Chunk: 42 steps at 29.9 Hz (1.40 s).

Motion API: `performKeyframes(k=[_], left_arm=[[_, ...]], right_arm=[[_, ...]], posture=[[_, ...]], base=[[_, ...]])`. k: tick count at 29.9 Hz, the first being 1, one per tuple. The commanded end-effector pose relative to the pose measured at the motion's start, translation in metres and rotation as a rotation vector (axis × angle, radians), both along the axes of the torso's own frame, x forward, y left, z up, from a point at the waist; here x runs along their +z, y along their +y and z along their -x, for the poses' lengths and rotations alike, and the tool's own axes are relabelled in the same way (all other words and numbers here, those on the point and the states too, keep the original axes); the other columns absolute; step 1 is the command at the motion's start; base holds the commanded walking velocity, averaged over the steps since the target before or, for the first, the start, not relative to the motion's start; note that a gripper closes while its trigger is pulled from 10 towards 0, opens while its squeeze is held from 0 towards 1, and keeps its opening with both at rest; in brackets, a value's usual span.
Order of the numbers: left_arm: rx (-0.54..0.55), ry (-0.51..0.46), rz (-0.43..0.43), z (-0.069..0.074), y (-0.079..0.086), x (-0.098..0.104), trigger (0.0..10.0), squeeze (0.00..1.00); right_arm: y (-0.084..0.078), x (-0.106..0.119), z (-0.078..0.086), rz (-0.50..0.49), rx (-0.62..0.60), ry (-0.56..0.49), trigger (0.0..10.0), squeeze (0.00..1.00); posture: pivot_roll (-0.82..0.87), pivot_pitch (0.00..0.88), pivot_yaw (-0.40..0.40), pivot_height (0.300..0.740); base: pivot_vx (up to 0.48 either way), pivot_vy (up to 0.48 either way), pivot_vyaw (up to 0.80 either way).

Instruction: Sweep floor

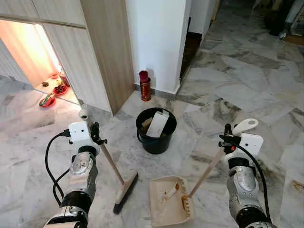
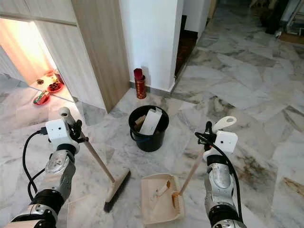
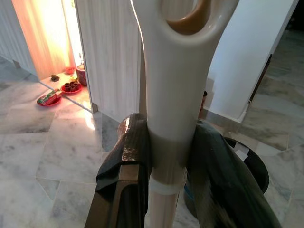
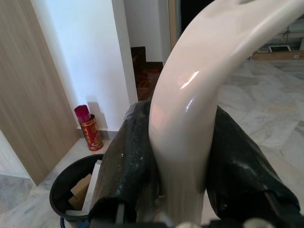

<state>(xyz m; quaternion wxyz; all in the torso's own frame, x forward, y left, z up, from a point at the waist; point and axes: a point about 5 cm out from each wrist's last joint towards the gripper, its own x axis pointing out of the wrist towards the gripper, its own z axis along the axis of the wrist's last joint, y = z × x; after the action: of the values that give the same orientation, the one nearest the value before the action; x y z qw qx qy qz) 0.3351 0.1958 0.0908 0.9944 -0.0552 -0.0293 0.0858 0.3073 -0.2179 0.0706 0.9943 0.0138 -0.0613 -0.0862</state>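
A black bucket (image 1: 156, 130) stands on the marble floor (image 1: 247, 90), centre. Nearer, the left gripper (image 3: 166, 156) clamps the broom (image 1: 124, 186) handle; the right gripper (image 4: 178, 156) clamps the cream dustpan (image 1: 168, 202) handle, paper scraps inside.

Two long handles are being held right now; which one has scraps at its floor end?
The dustpan, in the right hand: pale scraps lie in it. The broom, in the left hand, has only bristles on the floor.

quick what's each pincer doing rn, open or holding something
Left pincer: shut on the broom handle.
Right pincer: shut on the dustpan handle.
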Motion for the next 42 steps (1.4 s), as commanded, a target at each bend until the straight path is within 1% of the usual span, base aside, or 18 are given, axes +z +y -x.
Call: performKeyframes(k=[1, 19, 21, 23, 28, 36, 38, 41, 42], left_arm=[[0.005, -0.055, -0.026, -0.004, 0.004, 0.014, 10.0, 0.00], [0.005, -0.055, -0.026, -0.004, 0.004, 0.014, 10.0, 0.00], [-0.023, -0.014, -0.043, -0.004, -0.001, 0.007, 10.0, 0.00], [-0.036, 0.005, -0.051, -0.004, -0.003, 0.005, 10.0, 0.00], [-0.034, 0.007, -0.063, -0.005, -0.003, 0.005, 10.0, 0.00], [-0.034, -0.001, -0.058, -0.005, -0.003, 0.006, 10.0, 0.00], [-0.025, -0.010, -0.055, -0.005, -0.002, 0.007, 10.0, 0.00], [-0.018, -0.038, -0.055, -0.004, 0.000, 0.011, 10.0, 0.00], [-0.015, -0.040, -0.055, -0.005, 0.001, 0.012, 10.0, 0.00]], right_arm=[[0.000, 0.003, -0.002, -0.009, -0.005, -0.019, 10.0, 0.00], [0.000, 0.003, -0.002, -0.009, -0.005, -0.019, 10.0, 0.00], [0.000, 0.006, -0.003, -0.004, -0.003, -0.025, 10.0, 0.00], [-0.001, 0.006, -0.003, -0.003, -0.003, -0.027, 10.0, 0.00], [0.000, 0.006, -0.003, -0.004, -0.002, -0.027, 10.0, 0.00], [0.000, 0.007, -0.004, -0.003, 0.000, -0.029, 10.0, 0.00], [0.001, 0.010, -0.005, 0.000, 0.002, -0.042, 10.0, 0.00], [0.003, 0.021, -0.007, 0.012, 0.005, -0.097, 10.0, 0.00], [0.005, 0.028, -0.009, 0.018, 0.010, -0.130, 10.0, 0.00]], posture=[[0.01, 0.025, 0.072, 0.740], [0.01, 0.025, 0.072, 0.740], [0.01, 0.032, 0.067, 0.740], [0.01, 0.032, 0.067, 0.740], [0.01, 0.032, 0.066, 0.740], [0.01, 0.032, 0.066, 0.740], [0.01, 0.033, 0.066, 0.740], [0.01, 0.033, 0.067, 0.740], [0.01, 0.033, 0.067, 0.740]], base=[[0.000, 0.000, 0.00], [0.000, 0.000, 0.00], [0.000, 0.000, 0.00], [0.000, 0.000, 0.00], [0.000, 0.000, 0.00], [0.000, 0.000, 0.00], [0.000, 0.000, 0.00], [0.000, 0.000, 0.00], [0.000, 0.000, 0.00]])
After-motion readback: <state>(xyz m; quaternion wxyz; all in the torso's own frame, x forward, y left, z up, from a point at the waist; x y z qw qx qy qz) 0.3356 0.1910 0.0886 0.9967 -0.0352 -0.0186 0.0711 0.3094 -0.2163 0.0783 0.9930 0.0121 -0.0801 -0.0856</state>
